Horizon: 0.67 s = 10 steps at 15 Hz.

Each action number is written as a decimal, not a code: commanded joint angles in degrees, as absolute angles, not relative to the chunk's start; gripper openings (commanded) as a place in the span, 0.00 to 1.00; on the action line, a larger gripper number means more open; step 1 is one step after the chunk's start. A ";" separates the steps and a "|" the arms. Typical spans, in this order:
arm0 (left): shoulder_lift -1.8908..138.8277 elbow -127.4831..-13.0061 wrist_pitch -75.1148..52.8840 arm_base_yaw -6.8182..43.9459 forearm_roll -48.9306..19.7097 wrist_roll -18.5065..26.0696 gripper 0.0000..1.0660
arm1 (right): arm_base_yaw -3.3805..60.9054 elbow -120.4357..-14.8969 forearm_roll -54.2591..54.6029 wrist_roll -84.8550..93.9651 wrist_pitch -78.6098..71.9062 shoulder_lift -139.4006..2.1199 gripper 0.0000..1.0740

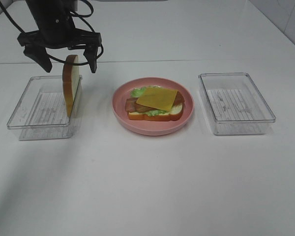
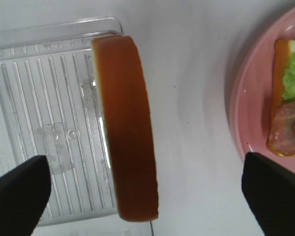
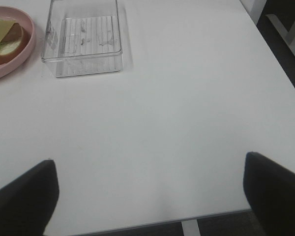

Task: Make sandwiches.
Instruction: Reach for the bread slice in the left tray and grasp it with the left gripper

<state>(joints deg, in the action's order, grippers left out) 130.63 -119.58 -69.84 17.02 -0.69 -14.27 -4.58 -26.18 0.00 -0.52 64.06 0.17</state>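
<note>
A bread slice (image 1: 71, 84) with orange-brown crust stands on edge in the left clear tray (image 1: 27, 110), against its right wall. My left gripper (image 1: 67, 61) hangs just above it, open, with fingers on either side and apart from it. In the left wrist view the slice (image 2: 130, 147) lies between the wide-open fingertips (image 2: 17, 194). On the pink plate (image 1: 120, 110) sits a stack: bread slice (image 1: 160, 116), lettuce (image 1: 137, 92), bacon (image 1: 132, 104), and the yellow cheese square (image 1: 158, 98) on top. My right gripper (image 3: 147, 196) is open and empty over bare table.
An empty clear tray (image 1: 236, 103) stands right of the plate; it also shows in the right wrist view (image 3: 83, 37). The table's right edge (image 3: 280, 73) and front edge show in the right wrist view.
</note>
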 commanded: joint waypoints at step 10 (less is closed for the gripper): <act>133.10 -119.40 -75.00 17.02 2.81 -17.13 0.20 | -4.93 -26.47 0.00 0.00 63.88 1.95 0.92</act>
